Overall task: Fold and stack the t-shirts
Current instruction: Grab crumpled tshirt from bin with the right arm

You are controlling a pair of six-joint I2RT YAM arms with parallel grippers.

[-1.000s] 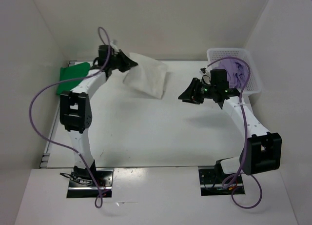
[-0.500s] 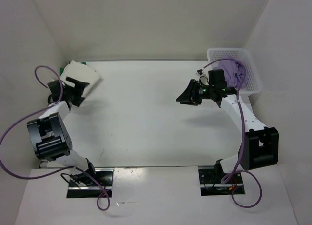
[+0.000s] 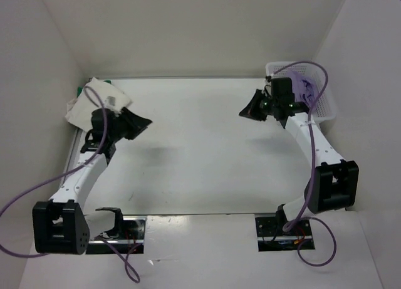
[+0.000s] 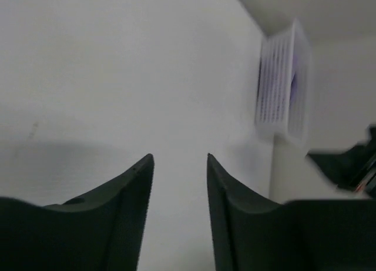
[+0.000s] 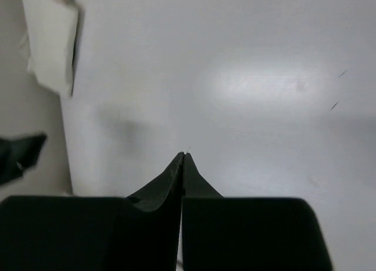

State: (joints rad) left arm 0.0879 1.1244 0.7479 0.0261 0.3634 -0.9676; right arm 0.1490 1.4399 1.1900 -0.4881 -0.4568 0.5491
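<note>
The white t-shirt (image 3: 100,101) lies folded at the table's far left corner and also shows in the right wrist view (image 5: 50,42). Only a sliver of the green t-shirt (image 3: 79,88) peeks out beneath it. The lavender t-shirt (image 3: 304,90) lies bunched in the white basket (image 3: 319,107). My left gripper (image 3: 143,123) hovers just right of the white shirt, pointing right; it is open (image 4: 179,158) with nothing between its fingers. My right gripper (image 3: 246,111) hangs left of the basket, pointing left, shut (image 5: 183,154) on nothing.
White walls close in the table at the left, back and right. The basket (image 4: 282,89) stands in the back right corner against the wall. Purple cables loop off both arms. Bare white tabletop (image 3: 200,145) lies between the two grippers.
My left gripper carried the white shirt to the far left, let it go on the green one and drew back rightward. My right gripper shut and moved toward the basket.
</note>
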